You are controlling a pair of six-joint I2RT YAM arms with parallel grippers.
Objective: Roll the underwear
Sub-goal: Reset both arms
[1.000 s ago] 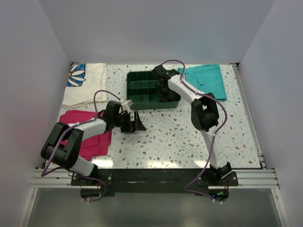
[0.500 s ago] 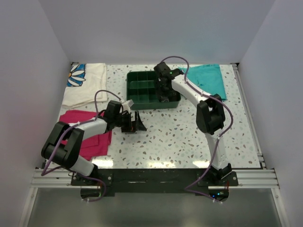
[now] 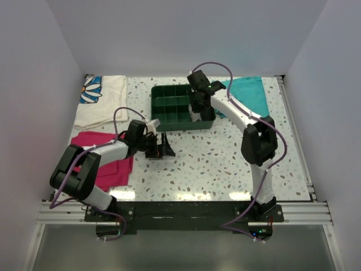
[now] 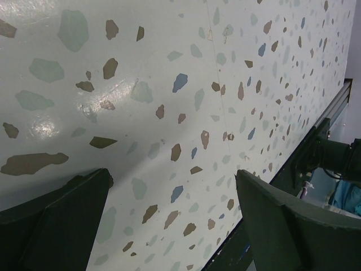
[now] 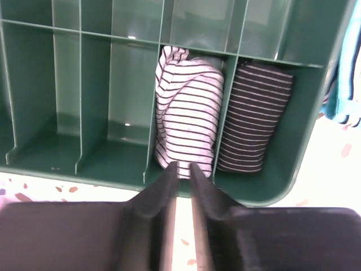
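**Striped roll sits in the tray; right arm is shifting away**

On your left, the left tool (image 3: 162, 148) hangs over the bare speckled desk (image 3: 214, 164), fingers spread wide and empty, exactly as a second ago. The magenta cloth (image 3: 107, 161) lies flat beside it.

In the middle, the glossy hard-plastic green tray (image 3: 155, 110) holds the underwear (image 5: 189, 113). It is a soft, plump bundle of fine grey-and-white stripes, in the second slot from the right of the row nearest the arms. A darker striped roll (image 5: 255, 118) fills the slot to its right.

The right arm's elbow has swung outward over the last second. The right tool (image 5: 181, 168) hovers at the tray's near wall, fingers nearly together on nothing. You can judge the roll delivered and the task all but done.
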